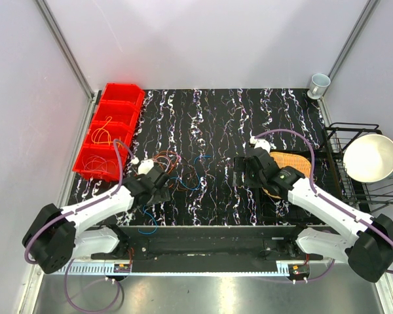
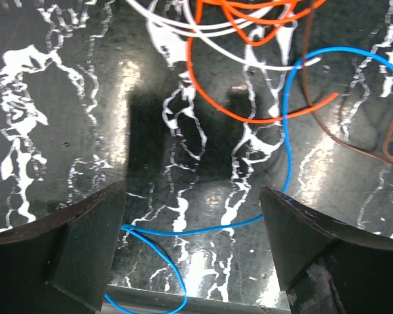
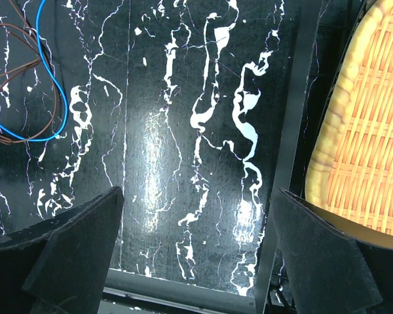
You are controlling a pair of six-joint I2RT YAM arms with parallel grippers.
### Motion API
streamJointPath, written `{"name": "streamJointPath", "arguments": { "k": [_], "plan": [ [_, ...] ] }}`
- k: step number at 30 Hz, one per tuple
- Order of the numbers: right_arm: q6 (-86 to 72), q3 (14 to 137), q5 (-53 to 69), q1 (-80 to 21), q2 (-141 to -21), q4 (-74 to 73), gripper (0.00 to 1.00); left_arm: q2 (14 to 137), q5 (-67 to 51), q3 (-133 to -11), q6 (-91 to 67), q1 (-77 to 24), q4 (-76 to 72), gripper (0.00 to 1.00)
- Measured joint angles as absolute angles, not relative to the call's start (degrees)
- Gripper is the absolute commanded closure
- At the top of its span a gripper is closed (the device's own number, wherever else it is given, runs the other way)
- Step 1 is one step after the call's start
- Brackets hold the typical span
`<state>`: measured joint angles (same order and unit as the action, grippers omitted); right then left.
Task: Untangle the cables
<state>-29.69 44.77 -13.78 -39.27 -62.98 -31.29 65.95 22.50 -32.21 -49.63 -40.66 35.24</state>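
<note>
A loose tangle of thin cables [image 1: 183, 171] lies on the black marbled table [image 1: 216, 124], left of centre. In the left wrist view I see a blue cable [image 2: 285, 137], an orange cable [image 2: 203, 91], a white cable [image 2: 183, 23] and a brown cable [image 2: 340, 134]. My left gripper [image 2: 191, 245] is open just above the table, and a run of the blue cable lies between its fingers. My right gripper [image 3: 196, 245] is open and empty over bare table; a blue cable [image 3: 56, 98] and a brown cable [image 3: 3, 82] loop lie at its far left.
Red bins [image 1: 110, 127] stand at the left edge; one holds an orange wire [image 1: 103, 136]. A woven basket [image 3: 370, 124] lies close to my right gripper's right finger. A black wire rack [image 1: 344, 140] with a white bowl [image 1: 370, 157] stands at right. A cup [image 1: 319, 84] stands at back right.
</note>
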Motion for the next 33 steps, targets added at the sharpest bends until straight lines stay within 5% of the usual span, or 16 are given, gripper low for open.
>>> {"name": "streamJointPath", "arguments": {
  "k": [16, 27, 33],
  "plan": [
    [-29.6, 44.8, -13.4, -39.3, -63.6, -31.3, 0.00, 64.2, 21.4, -34.1, -44.4, -46.2, 34.6, 0.04],
    [-29.6, 44.8, -12.6, -39.3, -64.2, -31.1, 0.00, 70.5, 21.3, -37.4, -40.5, -50.7, 32.6, 0.24],
    [-29.6, 44.8, -12.4, -39.3, -64.4, -31.1, 0.00, 75.3, 21.5, -37.5, -40.5, -51.2, 31.8, 0.49]
  ]
}}
